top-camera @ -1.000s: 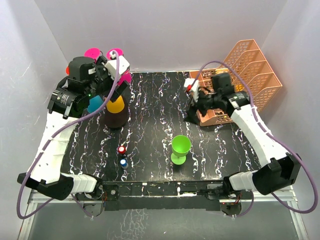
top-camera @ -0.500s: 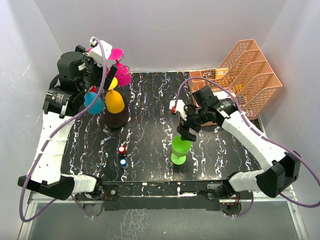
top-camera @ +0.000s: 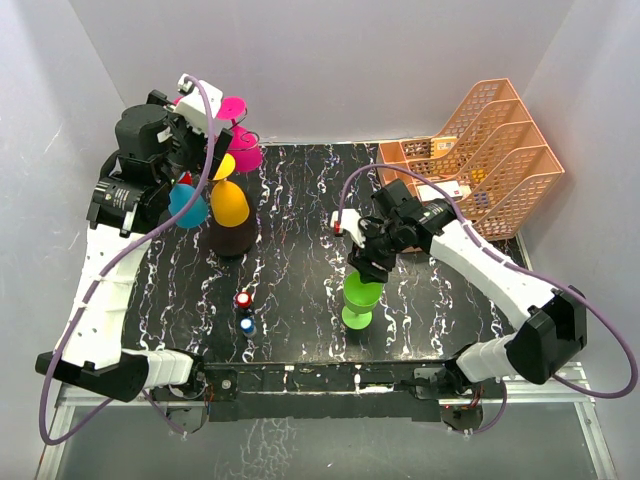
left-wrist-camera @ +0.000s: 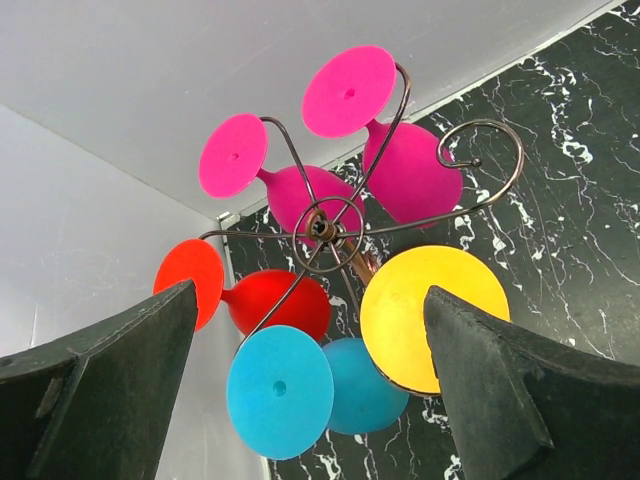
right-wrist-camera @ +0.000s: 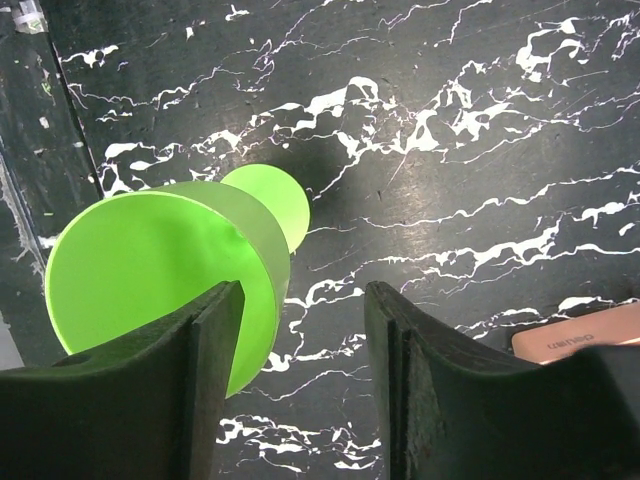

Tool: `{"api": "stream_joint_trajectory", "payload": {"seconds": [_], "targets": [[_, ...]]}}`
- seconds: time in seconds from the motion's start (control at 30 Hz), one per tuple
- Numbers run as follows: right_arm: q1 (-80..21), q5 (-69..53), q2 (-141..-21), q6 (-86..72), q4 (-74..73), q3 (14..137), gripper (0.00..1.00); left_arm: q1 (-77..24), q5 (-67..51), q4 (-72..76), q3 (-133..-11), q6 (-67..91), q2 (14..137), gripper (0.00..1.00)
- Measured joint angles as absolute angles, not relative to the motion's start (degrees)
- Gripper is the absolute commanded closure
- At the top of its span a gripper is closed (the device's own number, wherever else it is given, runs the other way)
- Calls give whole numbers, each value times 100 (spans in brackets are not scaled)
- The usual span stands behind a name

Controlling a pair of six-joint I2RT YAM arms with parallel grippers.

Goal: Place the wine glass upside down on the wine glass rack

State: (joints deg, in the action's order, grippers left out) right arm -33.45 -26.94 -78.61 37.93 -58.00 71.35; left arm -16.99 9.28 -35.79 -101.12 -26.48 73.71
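Observation:
The green wine glass (top-camera: 361, 297) stands upright on the black marbled table, right of centre. My right gripper (top-camera: 369, 266) is open just above its far rim. In the right wrist view the glass (right-wrist-camera: 160, 265) is at lower left, and its near rim wall lies between the open fingers of the gripper (right-wrist-camera: 300, 385), not clamped. The wine glass rack (top-camera: 232, 236) stands at the far left, with pink, yellow, blue and red glasses hanging upside down from it. My left gripper (top-camera: 190, 140) is open and empty above the rack. The left wrist view looks down on the scroll arms (left-wrist-camera: 325, 228).
The peach plastic basket rack (top-camera: 487, 148) stands at the far right corner. A small red piece (top-camera: 243, 298) and a small blue piece (top-camera: 246, 325) lie near the front left. White walls close in the table on three sides.
My right arm has swung from the peach basket to the green glass and settled at its rim. My left arm drew back and up from the rack, then stayed still.

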Motion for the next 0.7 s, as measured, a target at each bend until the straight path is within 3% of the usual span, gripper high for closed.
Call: {"api": "stream_joint_trajectory", "payload": {"seconds": [0.13,0.47,0.7], "targets": [[-3371,-2689,-7959,3741,-5791,7135,52,-1699,974,-3566,-10101,-2661,7369,6],[-3376,-2593,-8038,3750,-5680,7135,91,-1697,1114,-3435,-10025,-2491,7367,3],[-3345,-2158,-7778,3741,-5354,7231,92,-1658,1105,-3365,-10044,-2237,7367,3]]}}
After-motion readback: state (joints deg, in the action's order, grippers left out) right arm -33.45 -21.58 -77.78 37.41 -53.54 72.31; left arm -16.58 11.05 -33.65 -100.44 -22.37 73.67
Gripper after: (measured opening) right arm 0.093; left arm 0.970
